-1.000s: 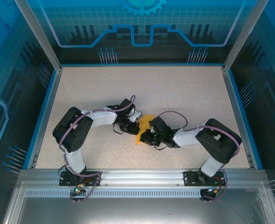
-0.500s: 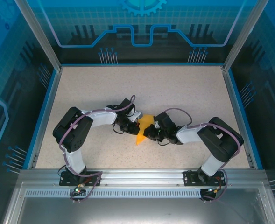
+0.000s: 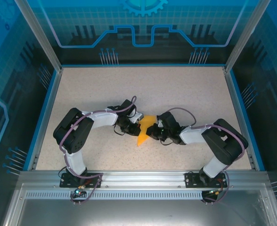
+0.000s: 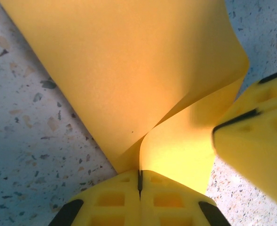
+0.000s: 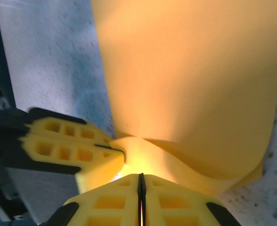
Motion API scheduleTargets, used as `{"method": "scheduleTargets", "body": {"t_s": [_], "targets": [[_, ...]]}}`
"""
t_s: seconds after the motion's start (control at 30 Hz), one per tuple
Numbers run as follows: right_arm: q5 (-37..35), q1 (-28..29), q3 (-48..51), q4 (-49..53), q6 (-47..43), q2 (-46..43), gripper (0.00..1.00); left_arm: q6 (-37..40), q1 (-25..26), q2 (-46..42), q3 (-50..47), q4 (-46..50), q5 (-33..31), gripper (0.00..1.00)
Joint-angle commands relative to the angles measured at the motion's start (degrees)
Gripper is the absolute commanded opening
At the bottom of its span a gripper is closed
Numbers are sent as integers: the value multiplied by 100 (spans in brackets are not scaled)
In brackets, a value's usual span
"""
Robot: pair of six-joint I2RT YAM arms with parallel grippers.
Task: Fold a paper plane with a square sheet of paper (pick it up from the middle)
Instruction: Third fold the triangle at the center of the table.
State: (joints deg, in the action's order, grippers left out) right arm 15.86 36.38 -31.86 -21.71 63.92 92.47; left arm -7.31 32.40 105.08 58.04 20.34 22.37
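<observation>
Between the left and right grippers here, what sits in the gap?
The square sheet of paper fills it, bowed, with the left gripper shut on an edge and the right gripper close by, not holding it; top external and both wrist views show this.

A fixed camera looks down from above and behind my arm bases at the whole table (image 3: 185, 89). My wrist cameras sit very close, each looking out past its own fingers: left gripper (image 4: 139, 176), right gripper (image 5: 141, 181). All three share the yellow paper (image 3: 143, 135) mid-table, and each wrist view catches the other gripper.
</observation>
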Motion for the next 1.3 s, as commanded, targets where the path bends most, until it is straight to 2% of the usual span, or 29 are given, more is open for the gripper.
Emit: {"method": "scheduleTargets", "body": {"t_s": [0.0, 0.33, 0.5, 0.67, 0.93, 1.13, 1.27], "targets": [[213, -220, -22, 155, -263, -49, 10, 133, 9, 258, 18, 273, -57, 0], [155, -364, -3, 52, -266, 617, 10, 133, 8, 246, 23, 288, -66, 0], [255, -437, -20, 87, -272, 284, 10, 134, 7, 240, -3, 287, -84, 0], [412, -777, -22, 348, -443, -98, 10, 134, 9, 226, 5, 296, -84, 0], [653, -931, -65, 318, -521, 207, 10, 130, 9, 237, 5, 278, -66, 0], [485, -874, -56, 445, -525, 359, 10, 129, 11, 217, 5, 287, -67, 0], [172, -876, -102, 899, -596, 380, 10, 133, 7, 215, 14, 299, -75, 0]]}}
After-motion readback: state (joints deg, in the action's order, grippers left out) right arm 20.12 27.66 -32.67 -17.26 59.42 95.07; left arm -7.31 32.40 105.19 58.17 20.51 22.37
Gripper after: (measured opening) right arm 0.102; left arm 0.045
